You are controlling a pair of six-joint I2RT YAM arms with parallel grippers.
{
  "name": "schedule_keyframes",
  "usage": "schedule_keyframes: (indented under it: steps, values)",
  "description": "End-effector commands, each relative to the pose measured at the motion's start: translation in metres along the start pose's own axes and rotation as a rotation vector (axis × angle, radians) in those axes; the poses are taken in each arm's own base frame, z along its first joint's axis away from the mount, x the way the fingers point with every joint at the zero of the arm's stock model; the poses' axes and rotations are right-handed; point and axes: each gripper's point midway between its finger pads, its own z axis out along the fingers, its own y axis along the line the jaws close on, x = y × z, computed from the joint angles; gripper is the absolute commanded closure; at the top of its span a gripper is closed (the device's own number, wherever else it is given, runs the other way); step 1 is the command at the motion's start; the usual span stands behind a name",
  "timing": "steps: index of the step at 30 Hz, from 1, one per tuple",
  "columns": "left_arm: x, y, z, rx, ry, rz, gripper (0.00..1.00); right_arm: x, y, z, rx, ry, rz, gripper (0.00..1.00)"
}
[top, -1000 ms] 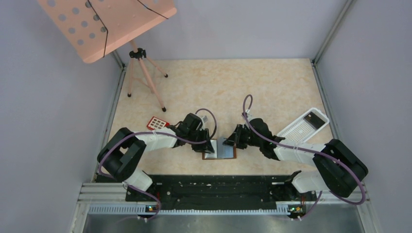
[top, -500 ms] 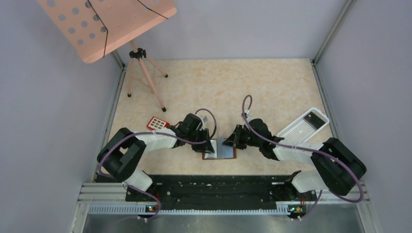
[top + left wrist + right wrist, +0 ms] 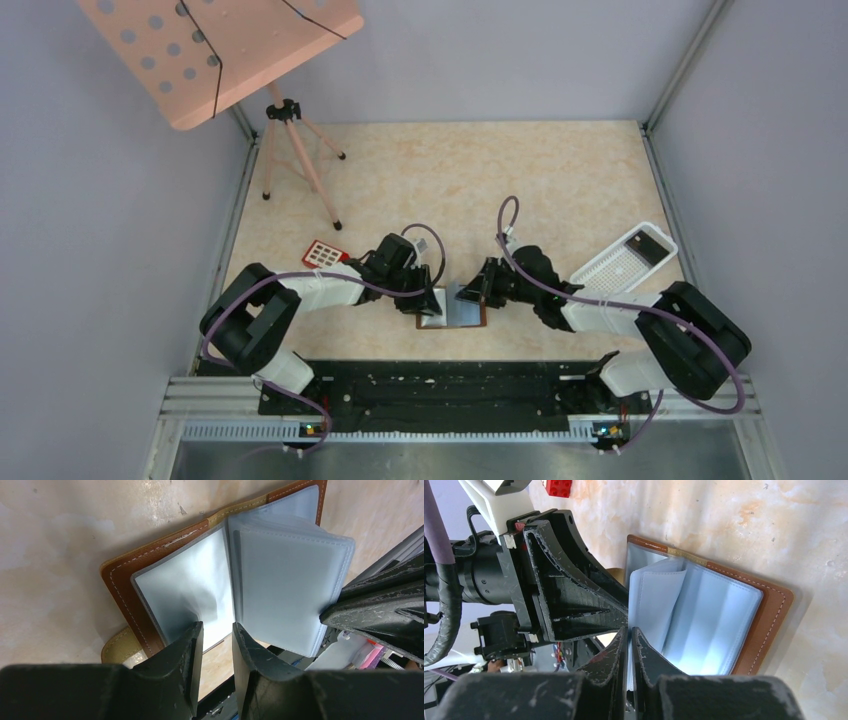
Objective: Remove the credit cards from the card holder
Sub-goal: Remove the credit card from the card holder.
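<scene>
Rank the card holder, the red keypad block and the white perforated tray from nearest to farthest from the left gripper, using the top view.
1. card holder: directly at the left gripper, near-centre of the table.
2. red keypad block: farther back, to the left.
3. white perforated tray: far right side.

Card holder (image 3: 190,585) open, sleeves (image 3: 290,580) seemingly fanned

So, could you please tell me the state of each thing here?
card holder: open, flat on the table
sleeve: raised, pinched at its edge
right gripper: shut on sleeve
left gripper: open, straddling the left page's edge
tray: holds one dark flat item
</scene>
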Motion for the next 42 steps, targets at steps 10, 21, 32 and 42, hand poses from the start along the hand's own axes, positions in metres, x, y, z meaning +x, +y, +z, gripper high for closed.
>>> schedule_keyframes:
  steps: [10, 21, 32, 42]
  values:
    - [0.007, 0.011, 0.001, -0.036, 0.01, -0.01, 0.66, 0.003, 0.011, 0.003, -0.063, 0.002, -0.008, 0.93]
    - [0.008, 0.01, 0.0, -0.032, 0.014, -0.002, 0.65, 0.001, 0.016, 0.002, -0.074, -0.004, -0.014, 0.88]
    - [0.008, 0.008, -0.002, -0.026, 0.02, 0.01, 0.64, -0.001, 0.019, 0.0, -0.088, -0.014, -0.015, 0.82]
    - [0.008, 0.009, -0.002, -0.03, 0.02, 0.007, 0.64, 0.001, 0.019, 0.0, -0.109, -0.018, -0.014, 0.9]
